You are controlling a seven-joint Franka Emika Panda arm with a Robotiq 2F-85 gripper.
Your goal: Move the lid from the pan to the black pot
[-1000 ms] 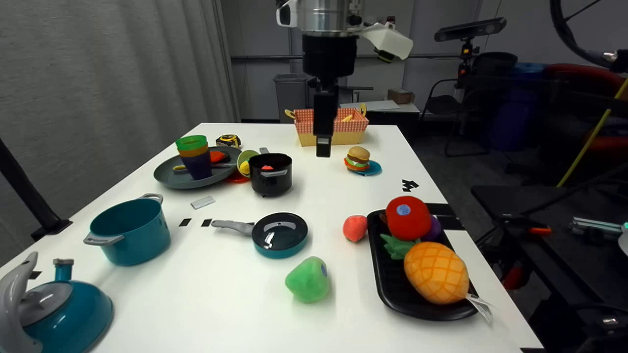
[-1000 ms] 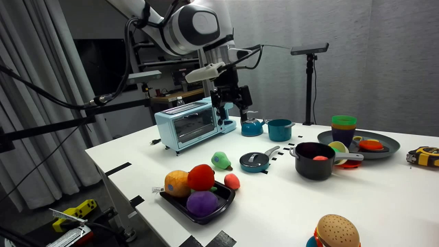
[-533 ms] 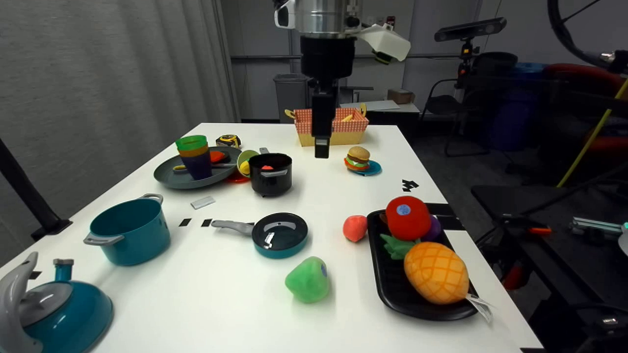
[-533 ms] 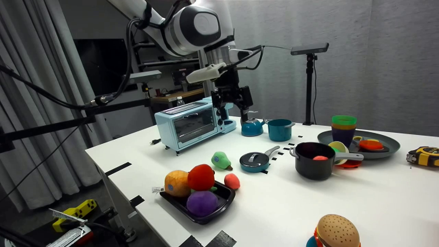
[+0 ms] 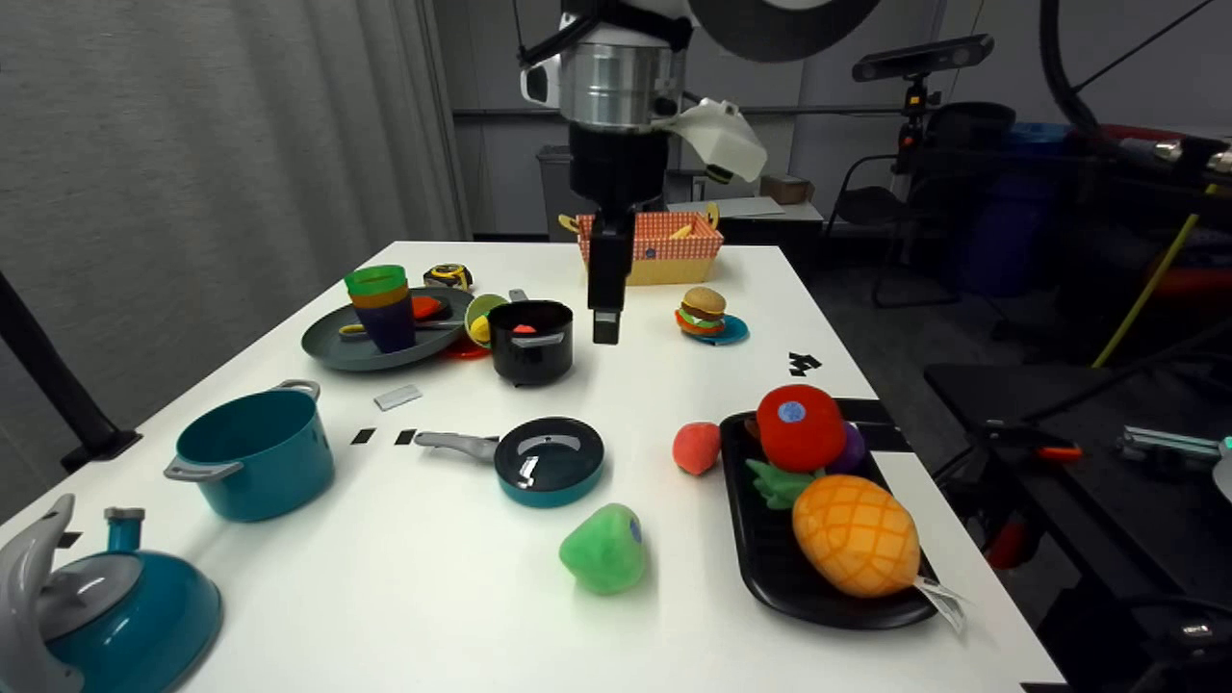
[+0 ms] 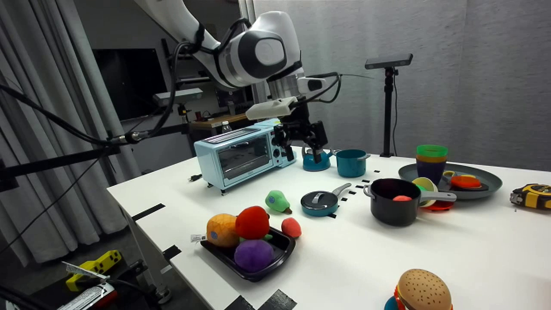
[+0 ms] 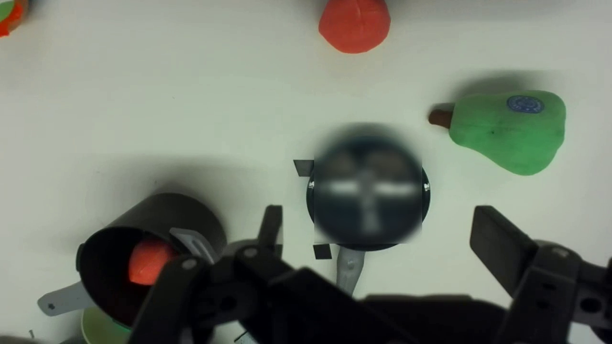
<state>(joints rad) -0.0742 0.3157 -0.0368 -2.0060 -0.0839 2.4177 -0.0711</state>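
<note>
The lid [image 5: 549,454] is a dark disc lying on the small teal pan [image 5: 551,497]. In an exterior view the lid [image 6: 319,199] shows a small grey handle on top. In the wrist view the lid [image 7: 368,215] is blurred, with the pan's grey handle [image 7: 350,267] below it. The black pot [image 6: 392,211] stands upright with a red-pink item inside; it also shows in the wrist view [image 7: 167,212]. My gripper [image 6: 303,158] is open and empty, well above the table. In the wrist view the lid lies between the gripper's [image 7: 377,210] spread fingers.
A green pear [image 5: 604,549] and a red-pink fruit [image 5: 696,449] lie near the pan. A black tray [image 5: 760,568] of plush fruit is beyond them. A teal pot [image 5: 255,472], a kettle [image 6: 316,161], a toaster oven [image 6: 241,159] and a grey plate [image 5: 361,356] stand around.
My open gripper has come down. It has shifted left in one exterior picture and right in another. The lid, pan and black pot have not moved.
</note>
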